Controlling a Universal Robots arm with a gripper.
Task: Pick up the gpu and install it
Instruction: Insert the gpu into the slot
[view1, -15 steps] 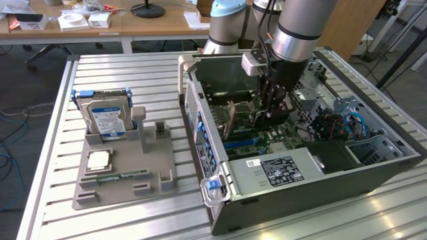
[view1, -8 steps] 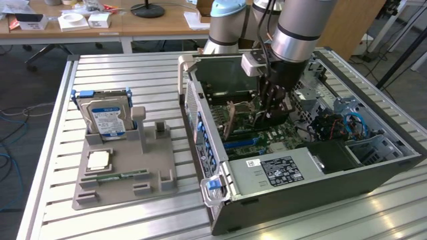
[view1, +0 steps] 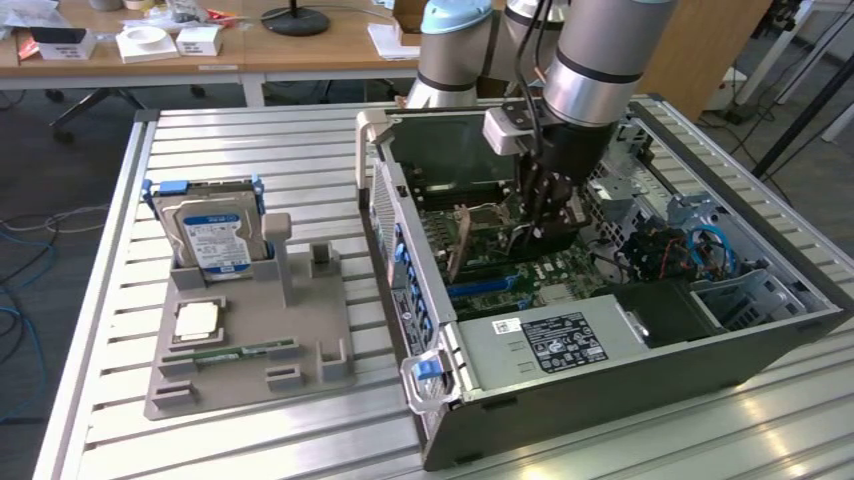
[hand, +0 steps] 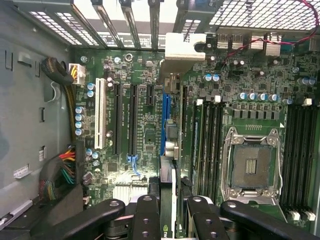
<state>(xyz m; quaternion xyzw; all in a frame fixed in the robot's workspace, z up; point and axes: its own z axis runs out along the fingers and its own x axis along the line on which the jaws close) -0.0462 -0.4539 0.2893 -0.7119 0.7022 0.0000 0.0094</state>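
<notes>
Your silver robot arm reaches down from above into an open black desktop computer case, which lies on its side on a slatted aluminium table. The black gripper is deep inside the case, just above the green motherboard.

In the wrist view, the jaws are closed narrowly on the gpu, a thin black expansion card seen edge-on, with one black finger pressed on each face. The card stands upright on its long edge over the motherboard. It runs lengthwise alongside a long blue slot, among the other dark expansion slots. Its pale metal end bracket points toward the row of slot openings in the case's rear wall. You cannot tell whether the card's lower edge touches the slot or hangs just above it. The open silver processor socket lies well to one side of the card.

In the exterior view, a grey power supply with a black-and-white label fills the near part of the case. On the exterior view's left, well apart from the case, a grey plastic parts holder rests on the table. It carries a boxy silver hard drive with a blue-and-white label standing upright. A square pale processor chip lies flat, and a narrow green memory stick lies near it.
</notes>
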